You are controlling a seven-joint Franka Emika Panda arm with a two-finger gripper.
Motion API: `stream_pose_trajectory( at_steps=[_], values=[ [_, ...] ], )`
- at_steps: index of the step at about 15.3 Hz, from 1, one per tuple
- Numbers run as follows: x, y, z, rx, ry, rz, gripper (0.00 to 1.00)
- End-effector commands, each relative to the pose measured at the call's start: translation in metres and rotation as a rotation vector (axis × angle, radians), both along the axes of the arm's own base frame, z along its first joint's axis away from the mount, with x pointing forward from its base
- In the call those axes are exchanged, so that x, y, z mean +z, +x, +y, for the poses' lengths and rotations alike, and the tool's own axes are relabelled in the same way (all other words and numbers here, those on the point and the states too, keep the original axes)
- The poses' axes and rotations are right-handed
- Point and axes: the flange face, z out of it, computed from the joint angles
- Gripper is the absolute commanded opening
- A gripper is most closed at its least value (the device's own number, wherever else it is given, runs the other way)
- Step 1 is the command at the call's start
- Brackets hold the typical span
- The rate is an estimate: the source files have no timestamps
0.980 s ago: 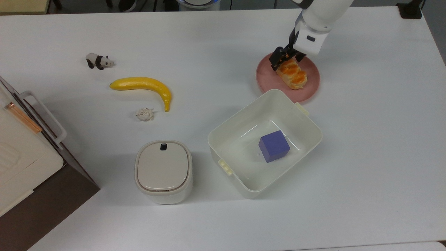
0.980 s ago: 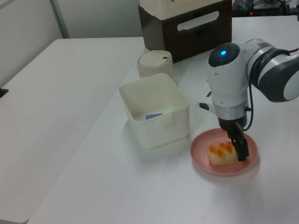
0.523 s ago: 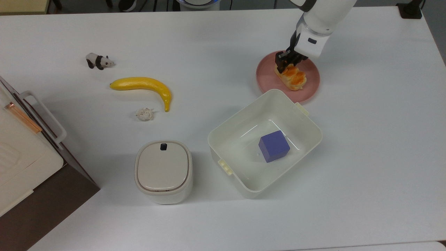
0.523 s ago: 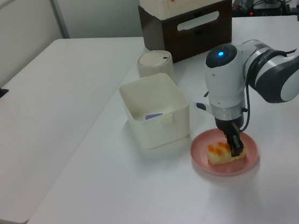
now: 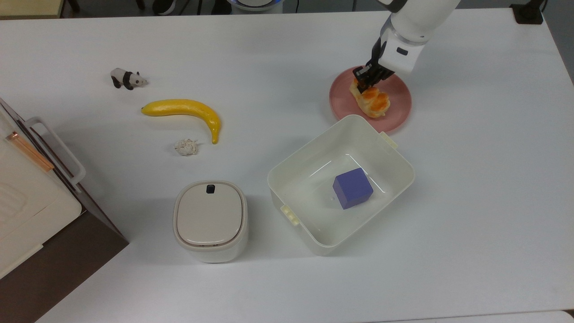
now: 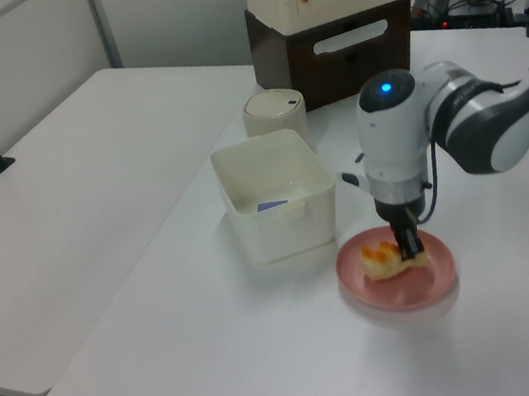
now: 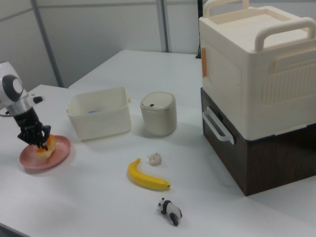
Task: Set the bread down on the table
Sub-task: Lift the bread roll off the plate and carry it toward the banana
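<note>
Gripper (image 5: 364,79) clenched on bread (image 5: 371,98), one end seemingly lifted since before, over pink plate (image 5: 399,105), worktop (image 5: 269,58)

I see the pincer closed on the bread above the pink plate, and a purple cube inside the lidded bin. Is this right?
Not quite: in the top view the purple cube sits in the open cream tub, not the lidded bin. The pincer does grip the bread over the pink plate.

Tub (image 5: 314,172) just beside plate (image 5: 399,110)
</note>
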Motion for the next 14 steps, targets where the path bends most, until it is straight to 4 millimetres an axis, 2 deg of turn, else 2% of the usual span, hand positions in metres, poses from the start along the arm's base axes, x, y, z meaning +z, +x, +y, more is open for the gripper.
stream_pose_trajectory(
  at_steps=[1,3,4,7,11,12,13,14],
  values=[
    [0.081,0.019,-0.040,0.034,-0.008,0.038,0.01],
    [0.116,0.026,-0.068,0.066,0.008,0.091,0.01],
    [0.126,0.027,-0.080,0.077,0.002,0.118,0.01],
    [0.135,0.037,-0.119,0.070,0.000,0.134,0.01],
    [0.122,0.067,-0.178,-0.013,0.020,0.085,0.01],
    [0.108,0.077,-0.192,-0.028,0.014,0.083,0.01],
    [0.096,0.083,-0.199,-0.029,0.003,0.086,0.01],
    [0.074,0.089,-0.208,-0.031,-0.028,0.099,0.02]
  ],
)
